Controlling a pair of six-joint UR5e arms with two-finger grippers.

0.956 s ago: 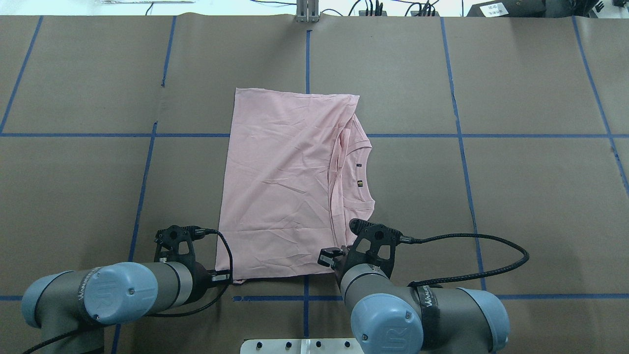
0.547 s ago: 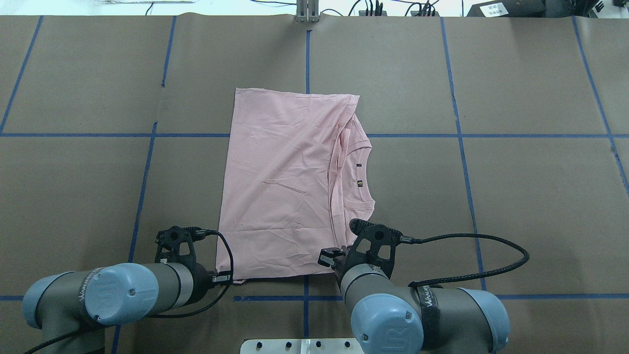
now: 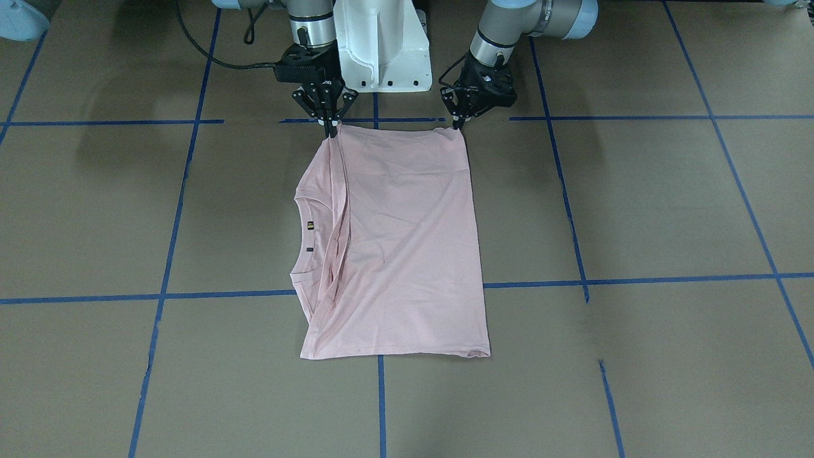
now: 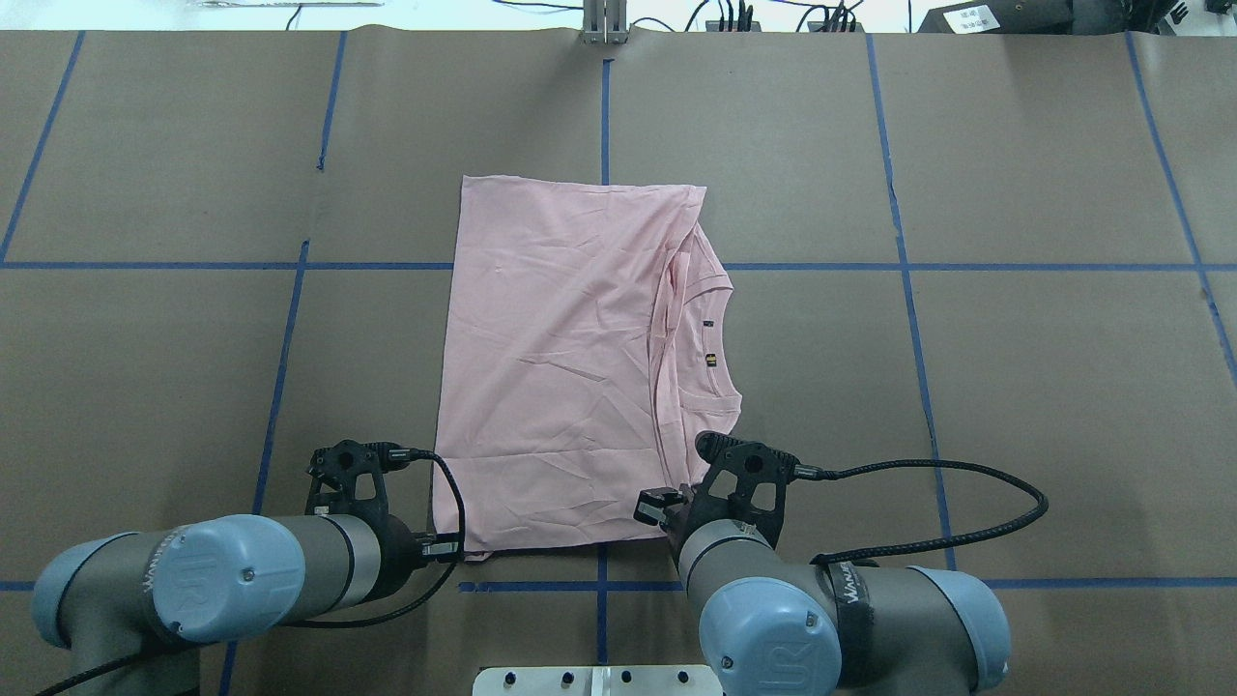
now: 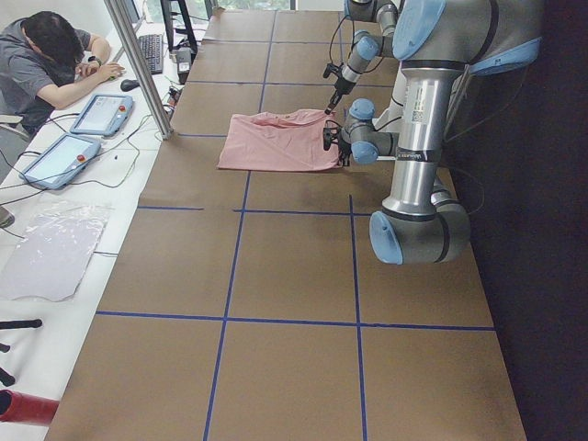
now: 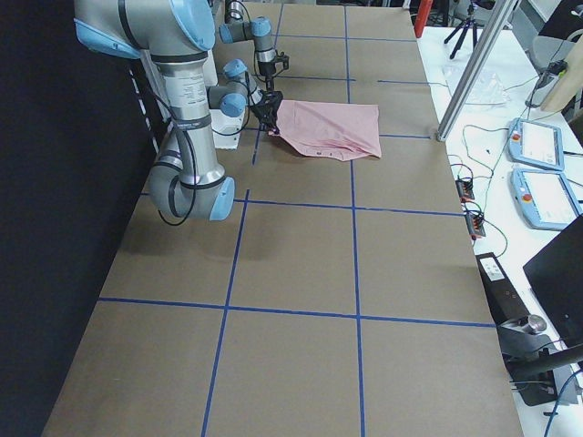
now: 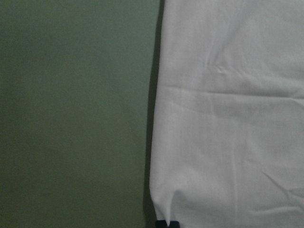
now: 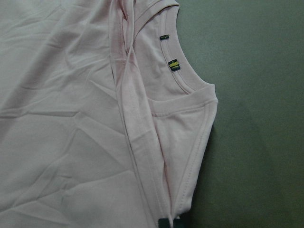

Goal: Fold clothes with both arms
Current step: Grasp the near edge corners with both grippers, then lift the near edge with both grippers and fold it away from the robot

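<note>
The T-shirt [image 4: 560, 367] lies flat at the middle of the desk [image 4: 1015, 387], folded lengthways, plain pink side up.

Edges:
- The left edge is a straight fold.
- The right edge is uneven, with the neckline [image 4: 720, 338] and two small labels [image 8: 175, 65] exposed beyond the folded layer.
- The far edge is straight.
- The near edge runs just ahead of the nearest blue tape line [image 4: 541, 586].

Left arm [image 4: 242, 575]: the left jaws are closed to a pinch on the near left corner of the T-shirt, low at the desk. The wrist view shows fabric puckered at the tips.

Right arm [image 4: 773, 619]: the right jaws are likewise pinched closed on the near right corner, where the layered hems meet.

Room: brown paper runs wide on both sides of the T-shirt and beyond its far edge. The white pedestal [image 3: 381, 44] stands between the two arms, behind the near edge. A black cable [image 4: 1015, 522] loops from the right wrist over the desk on the right, apart from the cloth. An operator [image 5: 55, 64] sits at the side bench, well apart.
</note>
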